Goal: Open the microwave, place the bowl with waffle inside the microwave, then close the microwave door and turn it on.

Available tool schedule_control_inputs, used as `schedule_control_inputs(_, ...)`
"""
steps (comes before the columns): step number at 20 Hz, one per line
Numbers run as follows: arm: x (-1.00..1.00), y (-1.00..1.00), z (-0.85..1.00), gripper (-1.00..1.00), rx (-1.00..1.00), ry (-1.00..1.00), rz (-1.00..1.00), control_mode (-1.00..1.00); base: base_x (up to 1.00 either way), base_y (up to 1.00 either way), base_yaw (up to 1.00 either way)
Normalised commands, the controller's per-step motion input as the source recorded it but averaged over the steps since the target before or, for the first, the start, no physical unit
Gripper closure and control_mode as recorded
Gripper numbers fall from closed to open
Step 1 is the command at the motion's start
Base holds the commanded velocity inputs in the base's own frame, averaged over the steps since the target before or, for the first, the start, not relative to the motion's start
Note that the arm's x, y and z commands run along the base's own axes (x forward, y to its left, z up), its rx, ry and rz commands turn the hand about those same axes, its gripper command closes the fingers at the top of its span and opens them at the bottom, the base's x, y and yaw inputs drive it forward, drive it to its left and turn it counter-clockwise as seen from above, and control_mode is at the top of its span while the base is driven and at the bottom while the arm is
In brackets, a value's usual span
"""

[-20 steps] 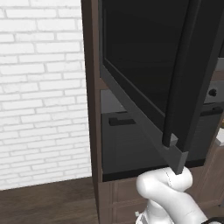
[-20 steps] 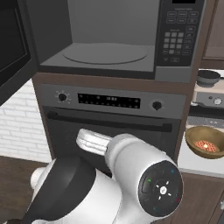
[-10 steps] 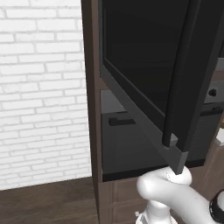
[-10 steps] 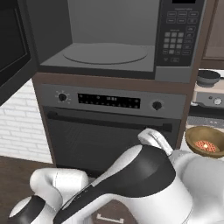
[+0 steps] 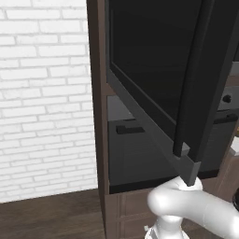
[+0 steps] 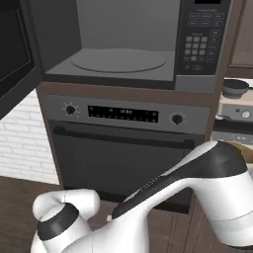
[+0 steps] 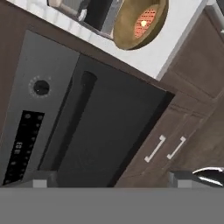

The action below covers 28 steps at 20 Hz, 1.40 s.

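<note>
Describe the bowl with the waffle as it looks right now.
In the hand view the bowl is round and tan, wood-like, holding a reddish-orange grid-patterned waffle. It sits upright on the white counter, beside the oven and above the brown cabinets. Nothing grips it; a dark object stands close beside it.

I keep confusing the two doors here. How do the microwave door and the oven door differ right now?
The microwave door is swung wide open; the oven door is shut. The microwave door sits higher, above the oven door. The oven door has a horizontal bar handle; the microwave door has a long vertical one. Both are dark.
</note>
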Motion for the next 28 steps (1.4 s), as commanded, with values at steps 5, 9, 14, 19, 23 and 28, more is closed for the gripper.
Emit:
schedule_control_inputs(5,1.0,-0.49,-0.49,-1.0,0.1,0.2,-0.15,-1.0,0.0,0.0,0.0)
schedule_control_inputs(9,0.9,-0.82,-0.75,-1.0,0.23,0.14,-0.18,-1.0,0.0,0.0,0.0)
schedule_control_inputs(14,0.82,-0.65,-0.81,-1.0,0.23,0.01,-0.17,-1.0,0.0,0.0,0.0)
schedule_control_inputs(19,0.14,-0.27,-0.14,-1.0,0.08,0.02,-0.04,-1.0,0.0,0.0,0.0)
schedule_control_inputs(23,0.04,-0.1,-0.07,-1.0,0.05,0.05,-0.01,-1.0,0.0,0.0,0.0)
schedule_control_inputs(28,0.24,-0.07,-0.35,-1.0,0.07,0.04,-0.09,-1.0,0.0,0.0,0.0)
